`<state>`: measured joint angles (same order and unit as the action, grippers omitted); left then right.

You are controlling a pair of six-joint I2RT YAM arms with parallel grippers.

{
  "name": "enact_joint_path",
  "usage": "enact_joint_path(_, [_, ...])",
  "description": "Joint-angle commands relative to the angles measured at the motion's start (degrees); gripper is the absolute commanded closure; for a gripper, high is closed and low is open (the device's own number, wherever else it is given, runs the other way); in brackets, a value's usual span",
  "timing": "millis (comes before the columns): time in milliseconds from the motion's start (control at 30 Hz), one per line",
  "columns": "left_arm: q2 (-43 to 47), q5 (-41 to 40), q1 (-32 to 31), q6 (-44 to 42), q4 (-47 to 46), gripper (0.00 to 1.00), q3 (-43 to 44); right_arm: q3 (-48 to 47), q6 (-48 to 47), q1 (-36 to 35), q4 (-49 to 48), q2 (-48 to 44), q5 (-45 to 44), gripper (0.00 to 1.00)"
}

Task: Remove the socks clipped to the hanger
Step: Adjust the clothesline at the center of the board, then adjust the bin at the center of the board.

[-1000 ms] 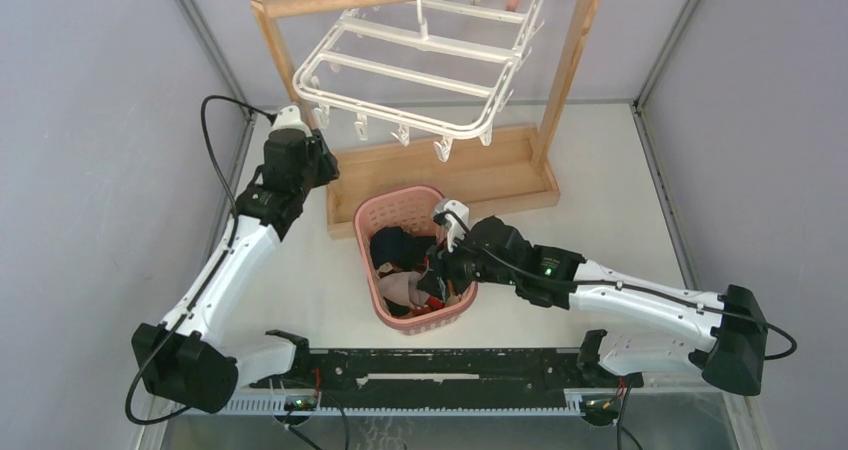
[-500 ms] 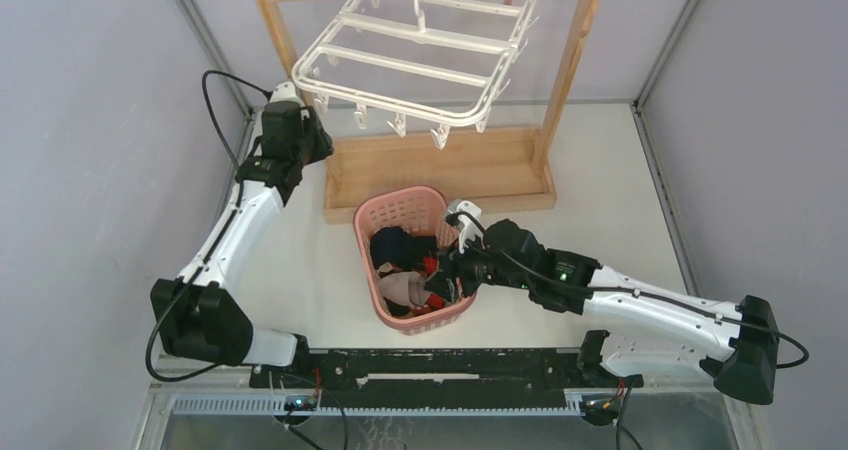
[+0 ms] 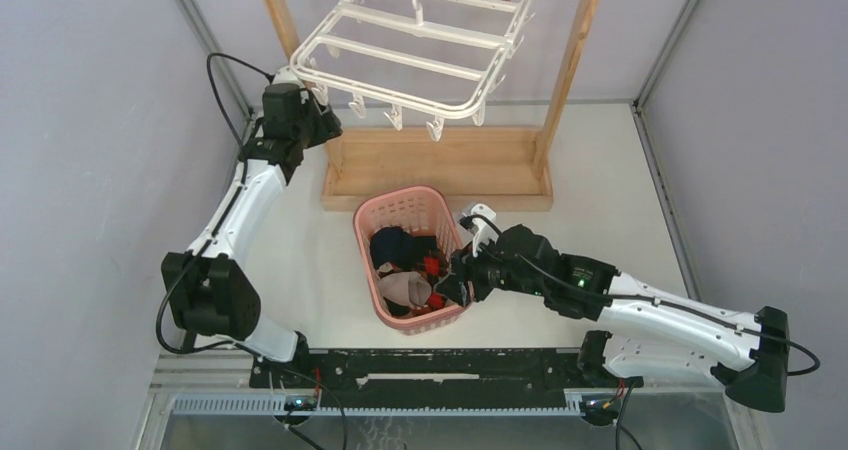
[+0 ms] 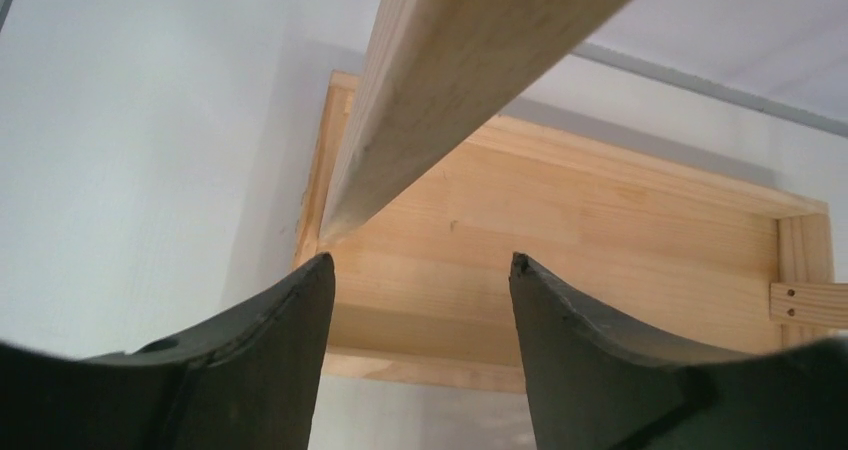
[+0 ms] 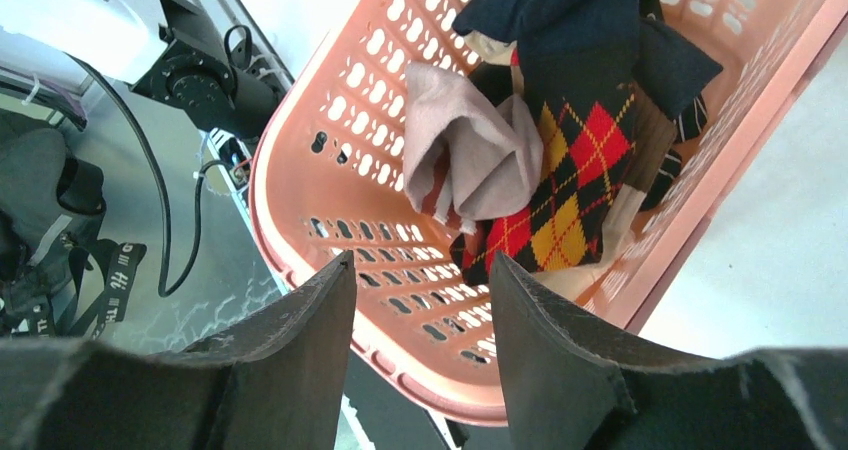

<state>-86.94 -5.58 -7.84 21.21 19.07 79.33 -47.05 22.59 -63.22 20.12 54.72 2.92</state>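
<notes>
Close beside the wooden rack (image 4: 450,90), the empty, parted left gripper (image 4: 420,260) could knock the hanger (image 3: 410,58) swinging, while the right gripper (image 5: 422,260) hangs open-jawed over socks (image 5: 570,160) in the basket (image 5: 350,100).

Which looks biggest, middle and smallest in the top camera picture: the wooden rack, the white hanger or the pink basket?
1. The wooden rack looks biggest.
2. The white hanger comes next, though it hangs up high, nearer the camera, which may make it look bigger than it is.
3. The pink basket looks smallest.
</notes>
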Motion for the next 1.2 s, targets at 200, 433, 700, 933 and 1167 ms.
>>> enact_joint_path(200, [7.31, 3.15, 0.12, 1.63, 0.09, 0.23, -1.05, -0.32, 2.78, -6.57, 6.6, -2.81, -11.21, 0.41])
enact_joint_path(433, [14.5, 3.74, -3.64, 3.21, -0.42, 0.23, -7.77, -0.33, 6.18, -12.06, 12.07, -5.23, -17.63, 0.41])
enact_joint_path(700, [14.84, 2.15, -10.22, 3.13, -1.67, 0.25, -11.91, -0.33, 9.06, -15.97, 14.73, -6.3, -21.77, 0.41])
enact_joint_path(933, [10.37, 2.01, -12.18, 2.27, -2.09, 0.26, -11.32, -2.43, 14.73, -19.61, 20.72, -5.0, -26.35, 0.41])
enact_joint_path(1167, [4.73, 3.65, -12.6, 1.82, -3.5, 0.28, -10.14, -3.05, 16.1, -19.92, 21.98, -2.11, -28.98, 0.41])
